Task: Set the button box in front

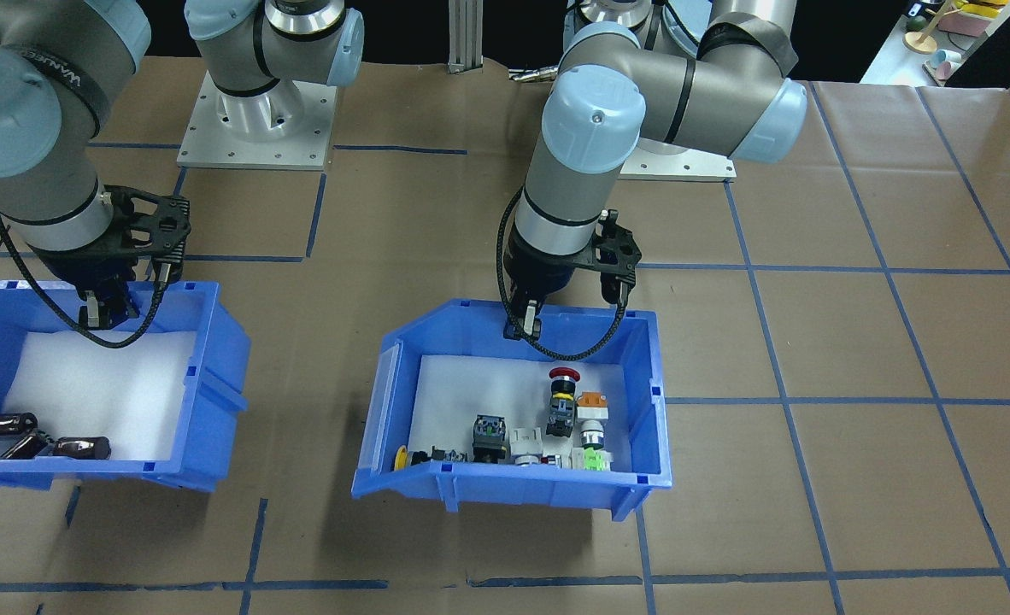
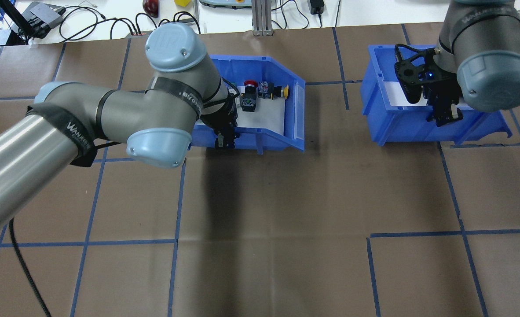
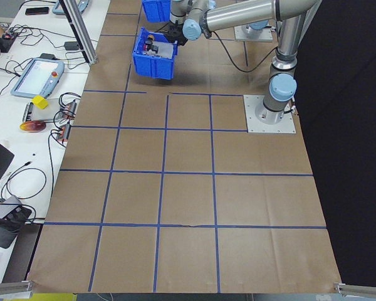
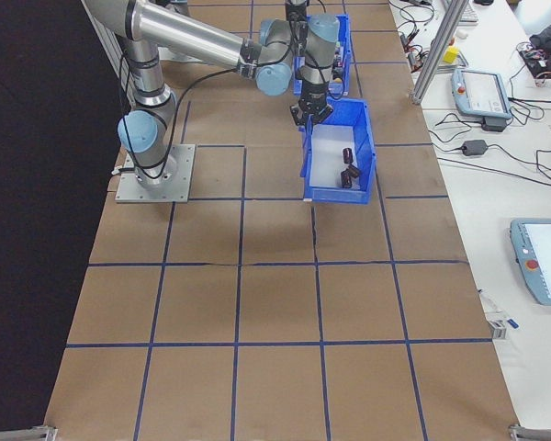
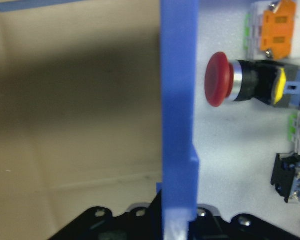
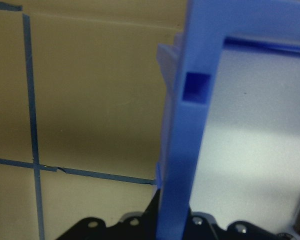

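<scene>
The left two-finger gripper point(image 1: 525, 323) was clamped on the robot-side wall of the blue plastic button box with its white foam floor point(image 1: 518, 410), which looked tilted, its robot-side edge lifted off the brown paper-covered table point(image 1: 813, 427). Rigid and probably light, the bin suits this rim hold, though the loose push-button switches point(image 1: 563, 401) may slide. The right gripper point(image 1: 99, 312) gripped the other blue bin's point(image 1: 86, 393) wall likewise.

Blue button box point(image 1: 642, 444) with white foam floor holds red, orange, green and yellow switches; brown bench point(image 1: 855, 478) carries blue tape grid.
</scene>
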Robot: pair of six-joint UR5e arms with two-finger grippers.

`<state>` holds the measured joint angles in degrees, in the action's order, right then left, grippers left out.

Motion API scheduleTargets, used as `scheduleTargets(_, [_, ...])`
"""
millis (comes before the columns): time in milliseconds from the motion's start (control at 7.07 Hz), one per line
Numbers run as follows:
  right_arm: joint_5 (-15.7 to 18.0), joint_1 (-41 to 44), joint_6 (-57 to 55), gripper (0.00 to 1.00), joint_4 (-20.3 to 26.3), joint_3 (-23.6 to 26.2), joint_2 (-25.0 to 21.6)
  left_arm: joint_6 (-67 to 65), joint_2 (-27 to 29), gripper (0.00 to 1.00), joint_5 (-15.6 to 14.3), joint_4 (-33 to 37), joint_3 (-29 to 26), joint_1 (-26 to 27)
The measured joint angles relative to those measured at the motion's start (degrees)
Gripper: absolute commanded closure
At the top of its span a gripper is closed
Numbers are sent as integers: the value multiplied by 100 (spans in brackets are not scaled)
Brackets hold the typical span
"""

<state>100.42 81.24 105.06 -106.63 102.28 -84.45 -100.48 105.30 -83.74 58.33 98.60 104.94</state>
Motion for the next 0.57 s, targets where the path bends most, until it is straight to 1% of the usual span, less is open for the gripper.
scheduleTargets(141, [-5,-21,35,96,-98,227,-150,-253,487,99,85,-128,-389,24])
scheduleTargets(283, [-7,-24,69,96,-257,371,-204,-525,944,99,182,-323,-721,102])
scheduleTargets(424, [-11,-23,88,96,-366,435,-202,-698,1280,98,219,-437,-973,217])
scheduleTargets(566, [-15,-22,90,96,-412,460,-198,-781,1476,89,232,-487,-1162,309])
